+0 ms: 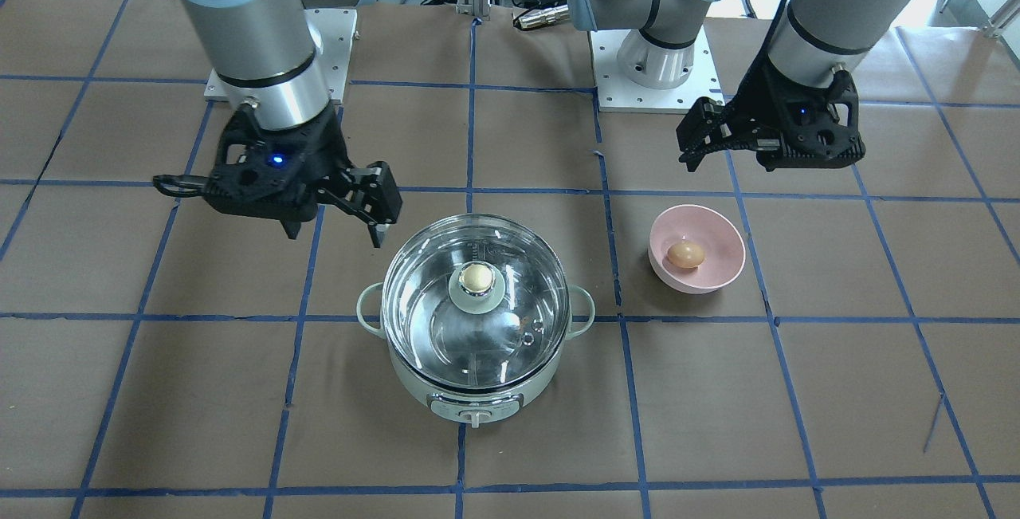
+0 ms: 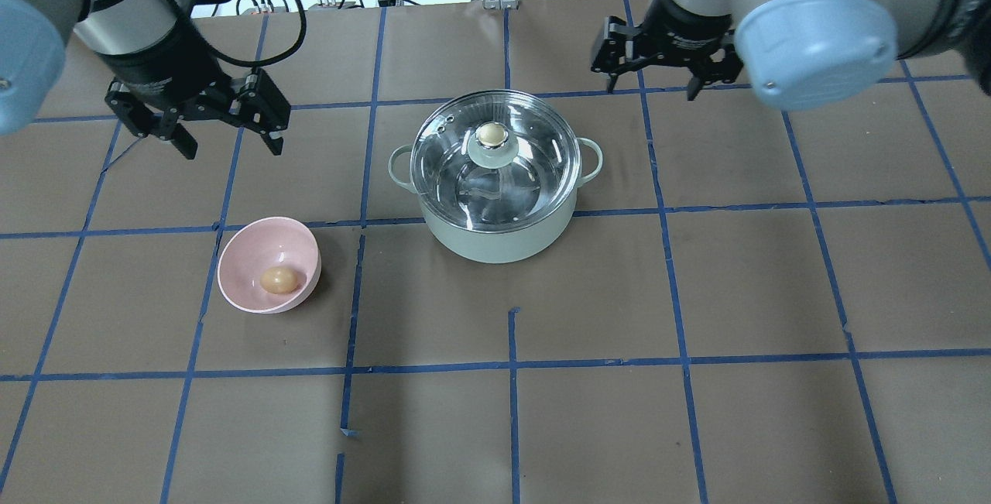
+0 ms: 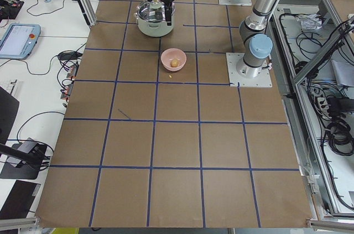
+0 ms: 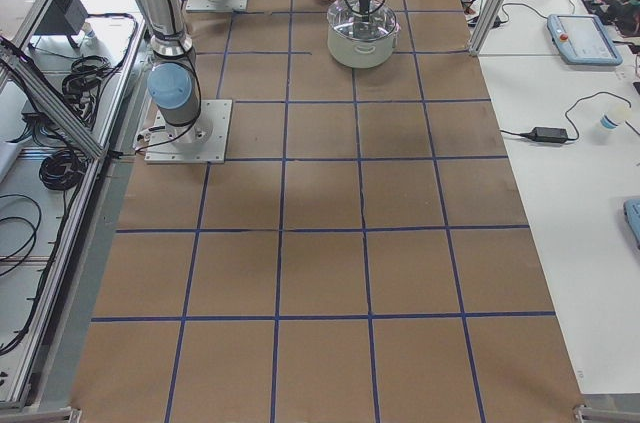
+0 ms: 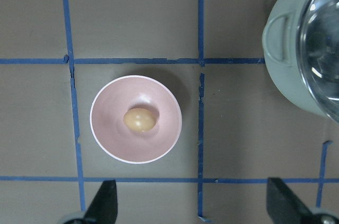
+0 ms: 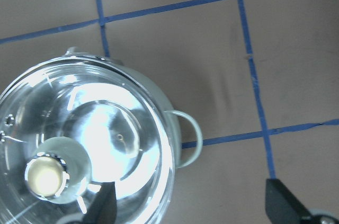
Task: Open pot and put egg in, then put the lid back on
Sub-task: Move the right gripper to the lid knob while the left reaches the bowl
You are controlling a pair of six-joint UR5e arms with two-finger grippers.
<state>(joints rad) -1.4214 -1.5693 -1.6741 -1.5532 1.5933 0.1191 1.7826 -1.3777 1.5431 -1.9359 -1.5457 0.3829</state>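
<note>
The mint-green pot point(image 2: 495, 245) stands mid-table with the glass lid point(image 2: 534, 171) on it, beige knob point(image 2: 491, 133) up. The brown egg point(image 2: 279, 280) lies in a pink bowl point(image 2: 232, 260) to the pot's left. My left gripper point(image 2: 231, 146) is open and empty, high above the table near the bowl. In the left wrist view the egg point(image 5: 140, 120) sits just ahead of the gripper point(image 5: 193, 203). My right gripper point(image 2: 650, 90) is open and empty, high beside the pot's right. The right wrist view shows the lid point(image 6: 106, 128) and knob point(image 6: 46, 176) at lower left.
Brown paper with a blue tape grid covers the table point(image 2: 697, 295). The two arm bases point(image 1: 653, 64) stand on white plates at the robot's side. The pot's loop handles point(image 1: 586, 312) stick out sideways and its dial point(image 1: 476, 417) faces the operators' side.
</note>
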